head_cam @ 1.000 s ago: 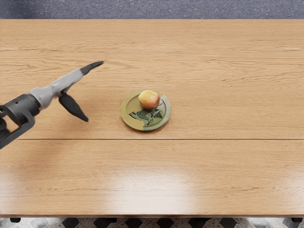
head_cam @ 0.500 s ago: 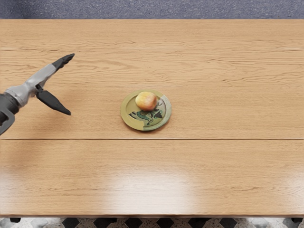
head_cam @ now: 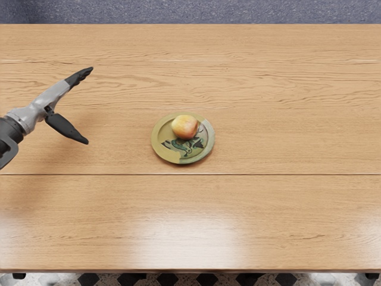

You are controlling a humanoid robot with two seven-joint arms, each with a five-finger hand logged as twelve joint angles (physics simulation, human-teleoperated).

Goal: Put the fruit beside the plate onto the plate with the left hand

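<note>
A wooden counter (head_cam: 268, 208) fills nearly the whole head view, its grain running from nine o'clock to three o'clock, with a thin seam between boards crossing just below the middle. Slightly left of centre sits a small round olive-green plate (head_cam: 159, 146) with a dark leafy pattern painted on its face. A yellow-red apple (head_cam: 185, 126) rests on this plate, on the twelve o'clock part of it, within the rim and covering the far part of the pattern; nothing else touches the fruit. The left hand (head_cam: 49, 107) shows at nine o'clock from the plate, well apart from it, its dark forearm entering from the left edge of the picture. Its fingers (head_cam: 78, 75) are apart and hold nothing: the long grey ones with dark tips reach together toward about two o'clock, while the dark thumb (head_cam: 66, 129) splays off toward four o'clock, leaving a wide open gap between them. The hand casts a soft shadow on the wood beneath it. Along the twelve o'clock edge runs a strip of grey-blue floor, and a sliver of checkered tile shows past the counter's six o'clock edge.
</note>
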